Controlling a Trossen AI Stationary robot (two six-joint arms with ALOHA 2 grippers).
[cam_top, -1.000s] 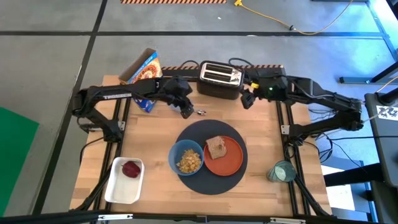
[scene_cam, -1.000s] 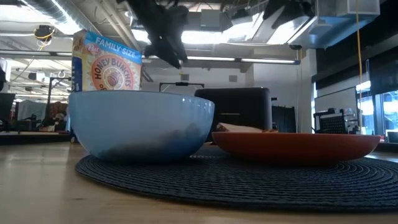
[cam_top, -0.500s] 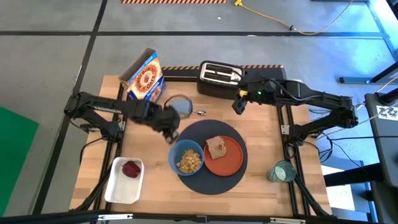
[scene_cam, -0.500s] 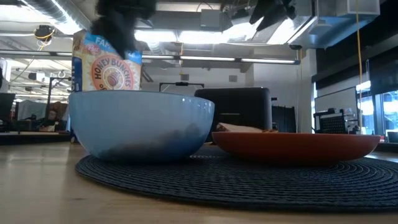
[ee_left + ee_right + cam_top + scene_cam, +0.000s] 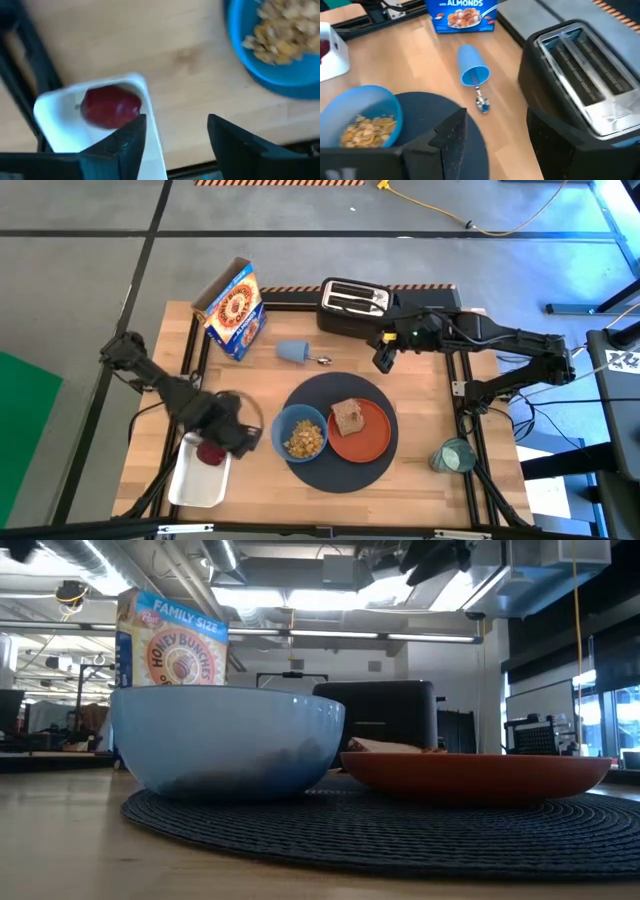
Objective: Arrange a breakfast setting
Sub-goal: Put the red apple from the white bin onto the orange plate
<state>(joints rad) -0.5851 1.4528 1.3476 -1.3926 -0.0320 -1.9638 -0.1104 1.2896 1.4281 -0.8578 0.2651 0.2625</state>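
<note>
The dark round placemat [image 5: 340, 463] lies at the table's middle. On it stand the blue bowl [image 5: 300, 434] with cereal and the orange plate [image 5: 372, 436] bearing the toast slice [image 5: 347, 417]. The red fruit [image 5: 110, 106] lies in the white tray [image 5: 195, 480] at the near left. My left gripper [image 5: 175, 134] is open high above the tray's corner nearest the bowl and shows in the high view [image 5: 238, 436]. My right gripper [image 5: 492, 131] is open in the air near the toaster [image 5: 353, 306]. The metal spoon [image 5: 481, 101] lies at the mouth of a tipped blue cup [image 5: 472, 66]. The teal glass [image 5: 455, 455] stands near the right edge.
A cereal box [image 5: 232, 310] stands at the far left and the black toaster at the far middle. The blue cup [image 5: 292, 352] lies on its side between them, with the spoon [image 5: 322, 361] beside it. Bare wood lies between the tray and the placemat.
My left gripper has swung from the far side by the toaster toward the table's near left, ending over the white tray. The blue cup where it was now lies uncovered on its side. My right gripper has drifted a little toward the placemat.
</note>
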